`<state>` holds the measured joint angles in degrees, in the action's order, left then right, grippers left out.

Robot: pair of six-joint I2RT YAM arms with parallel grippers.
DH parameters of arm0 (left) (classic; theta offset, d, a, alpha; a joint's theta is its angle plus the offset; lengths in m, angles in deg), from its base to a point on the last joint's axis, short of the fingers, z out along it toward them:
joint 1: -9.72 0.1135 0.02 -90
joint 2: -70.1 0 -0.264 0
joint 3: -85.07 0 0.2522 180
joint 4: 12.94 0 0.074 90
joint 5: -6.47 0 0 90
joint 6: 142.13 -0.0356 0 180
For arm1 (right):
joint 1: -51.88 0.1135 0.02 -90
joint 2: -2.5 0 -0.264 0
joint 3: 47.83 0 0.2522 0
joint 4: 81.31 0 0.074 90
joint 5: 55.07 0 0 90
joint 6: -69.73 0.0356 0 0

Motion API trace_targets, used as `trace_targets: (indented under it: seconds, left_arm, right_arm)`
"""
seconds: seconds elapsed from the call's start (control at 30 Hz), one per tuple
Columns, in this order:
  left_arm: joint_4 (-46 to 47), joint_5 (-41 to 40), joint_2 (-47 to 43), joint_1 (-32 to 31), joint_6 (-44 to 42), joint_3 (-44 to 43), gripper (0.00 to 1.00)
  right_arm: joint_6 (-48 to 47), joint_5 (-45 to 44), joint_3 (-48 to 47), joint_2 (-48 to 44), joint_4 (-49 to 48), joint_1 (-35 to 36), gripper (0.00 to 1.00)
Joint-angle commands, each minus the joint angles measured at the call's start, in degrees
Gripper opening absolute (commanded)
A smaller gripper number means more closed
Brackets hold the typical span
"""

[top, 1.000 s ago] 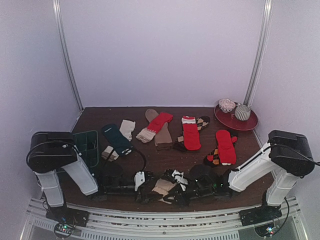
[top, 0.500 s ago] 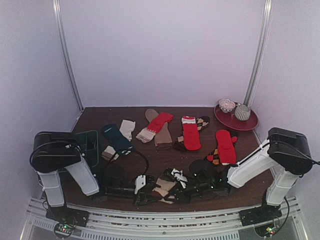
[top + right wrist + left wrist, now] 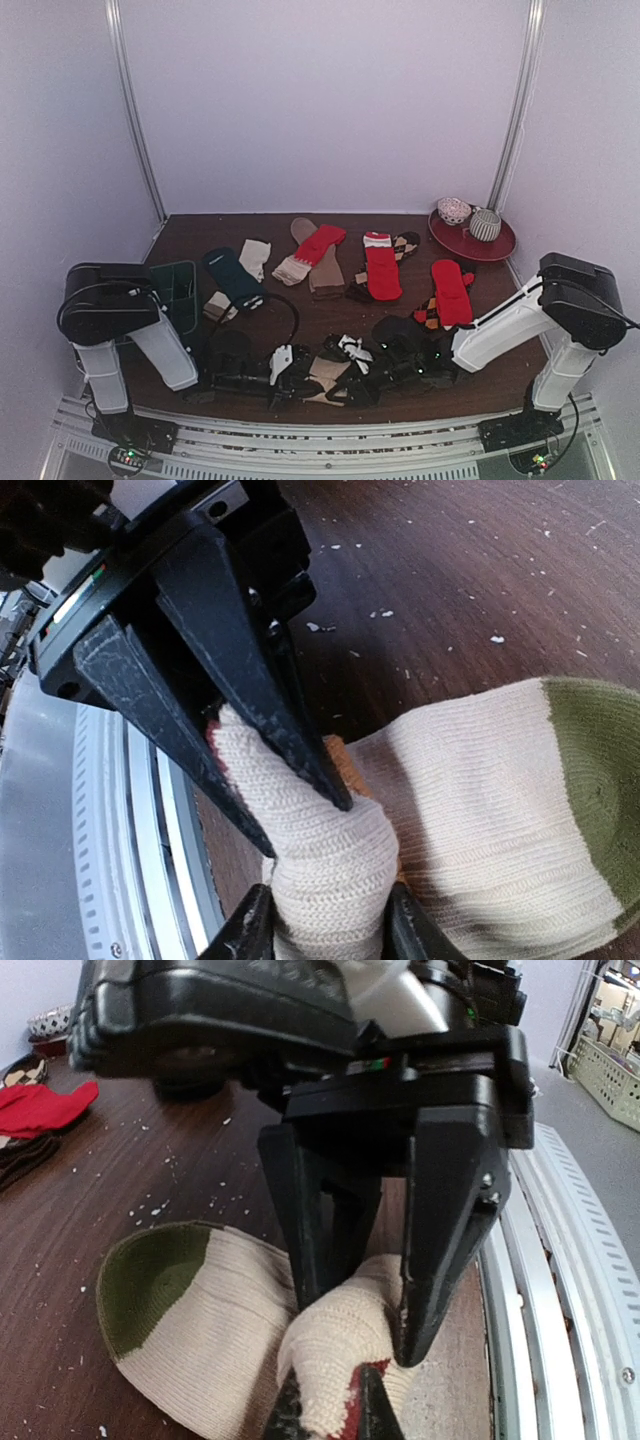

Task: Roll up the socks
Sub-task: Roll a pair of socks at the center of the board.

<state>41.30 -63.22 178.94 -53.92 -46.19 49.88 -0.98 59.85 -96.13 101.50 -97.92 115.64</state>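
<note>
Cream sock (image 3: 200, 1330) with an olive-green toe, lying at the near edge of the table (image 3: 310, 322) between the two arms. Change: the left gripper (image 3: 330, 1402) has just closed. Its fingers now pinch the bunched cuff end, with a bit of red-orange fabric showing in the pinch. The right gripper (image 3: 357, 1325), facing it, has loosened. Its fingers stand apart on either side of the same bunch and look to touch it, but whether they still squeeze I cannot tell. From above, the right wrist has also lifted slightly. Reads as a hand-over of the fold to the left side, with the right probably freeing itself to regrip. Roll barely begun: only the cuff end is gathered into a lump, while foot and toe lie flat and spread on the wood. Ribbed knit, soft and easily crumpled, so a loose fold would likely spring open if let go. Other socks wait further back, unrolled: a red sock (image 3: 383, 268) and a teal sock (image 3: 233, 277). White lint flecks on the table.
</note>
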Motion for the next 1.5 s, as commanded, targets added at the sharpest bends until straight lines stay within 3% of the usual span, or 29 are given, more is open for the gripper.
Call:
trace_targets:
  seconds: [0.0, 0.1, 0.3, 0.83, 0.9, 1.1, 1.17, 1.2, 1.3, 1.33, 1.47]
  left_arm:
    - [-17.6, -3.4, 1.1, -0.1, 8.4, -1.1, 0.00]
    - [-22.8, -3.4, 1.9, -0.1, 12.5, -1.9, 0.00]
    - [-30.0, -1.7, 2.5, 0.0, 16.3, -3.5, 0.00]
    - [-32.8, 2.3, 5.2, 0.2, 16.5, -6.8, 0.00]
    - [-32.8, 2.8, 5.5, 0.2, 16.2, -6.8, 0.00]
    - [-30.5, 4.0, 5.3, 0.2, 15.5, -6.3, 0.00]
    - [-29.8, 3.6, 4.7, 0.2, 14.5, -6.5, 0.00]
    - [-29.6, 2.9, 4.1, 0.2, 13.8, -6.7, 0.03]
    - [-28.7, -0.5, 0.6, 0.2, 9.9, -7.0, 0.41]
    - [-28.4, -1.9, -0.7, 0.2, 8.4, -7.0, 0.48]
    - [-22.5, -6.8, -7.3, 0.1, 2.1, -4.9, 0.59]
  right_arm:
    - [-3.4, -12.2, 1.9, -2.5, 16.4, 0.2, 0.40]
    - [-7.3, -19.2, 4.7, -10.8, 12.1, 1.4, 0.54]
    - [-21.5, -34.2, 8.4, -17.1, 6.3, 10.1, 0.64]
    - [-28.8, -33.9, 2.7, -6.0, 1.9, 12.7, 0.68]
    - [-28.1, -33.9, 2.1, -4.6, 2.2, 12.7, 0.65]
    - [-22.3, -29.9, 1.2, -1.3, 6.0, 11.4, 0.28]
    - [-19.3, -27.4, 2.2, -1.4, 5.7, 10.6, 0.20]
    - [-17.7, -26.2, 3.2, -1.8, 4.9, 10.3, 0.18]
    - [-12.6, -21.8, 6.0, -3.2, 3.2, 8.3, 0.16]
    - [-11.2, -19.8, 7.0, -3.4, 2.8, 7.7, 0.16]
    - [-7.7, -11.4, 9.8, -2.9, 1.1, 5.5, 0.16]
